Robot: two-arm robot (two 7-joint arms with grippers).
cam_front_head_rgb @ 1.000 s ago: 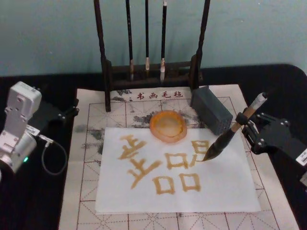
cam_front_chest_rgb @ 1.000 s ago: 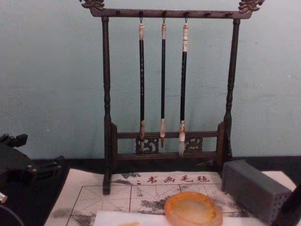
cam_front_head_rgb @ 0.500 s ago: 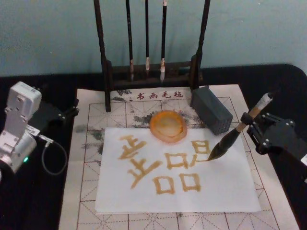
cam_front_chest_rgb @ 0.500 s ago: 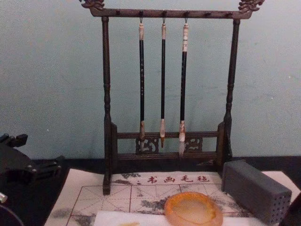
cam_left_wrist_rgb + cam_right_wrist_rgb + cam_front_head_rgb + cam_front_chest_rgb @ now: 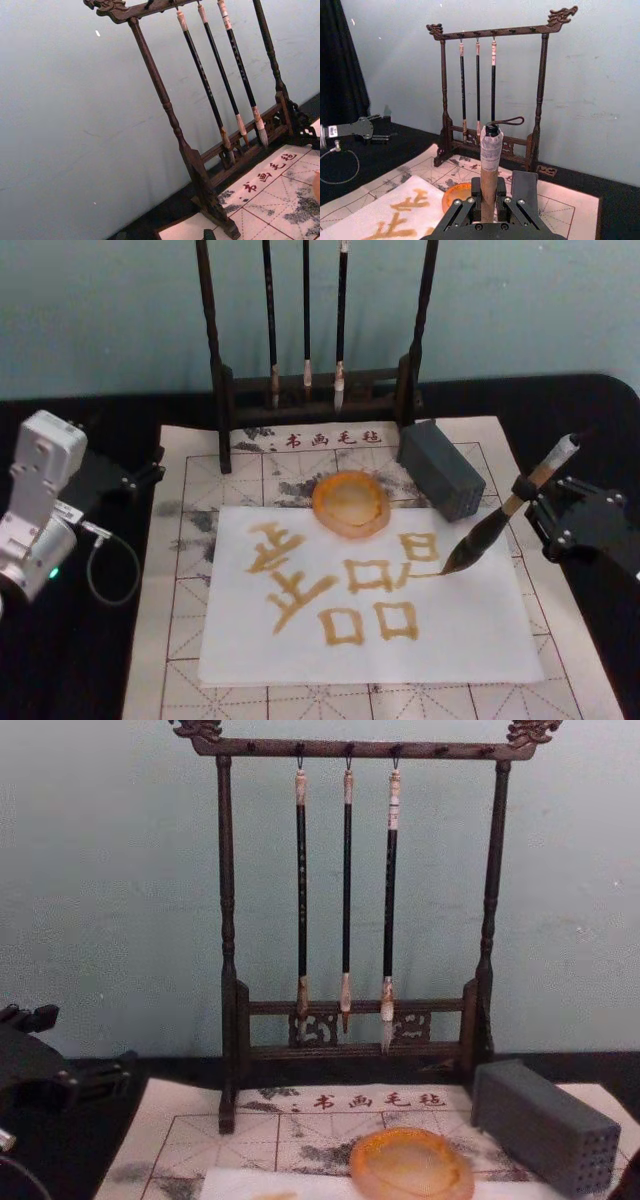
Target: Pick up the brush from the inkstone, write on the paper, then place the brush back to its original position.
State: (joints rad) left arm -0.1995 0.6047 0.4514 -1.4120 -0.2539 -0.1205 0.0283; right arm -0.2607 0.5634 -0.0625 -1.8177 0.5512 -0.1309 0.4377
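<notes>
The brush (image 5: pixel 503 512) slants over the right part of the paper (image 5: pixel 455 635), its dark tip touching the sheet just right of the upper-right yellow character. My right gripper (image 5: pixel 530 498) is shut on its tan handle from the right; in the right wrist view the handle (image 5: pixel 489 172) stands up between the jaws of the right gripper (image 5: pixel 490 206). The orange inkstone (image 5: pixel 350 503) sits on the paper's far edge, and it also shows as the inkstone (image 5: pixel 410 1165) in the chest view. Several yellow characters cover the sheet. My left gripper (image 5: pixel 135 478) is held still above the black table at the left.
A dark brush rack (image 5: pixel 315 380) with three thin hanging brushes stands behind the gridded felt mat (image 5: pixel 185 640). A grey block (image 5: pixel 440 468) lies on the mat right of the inkstone. A cable loop (image 5: pixel 110 575) lies by the left arm.
My right gripper has moved right with the brush, dragging the tip rightward across the paper beside the upper-right character. The left arm has not moved.
</notes>
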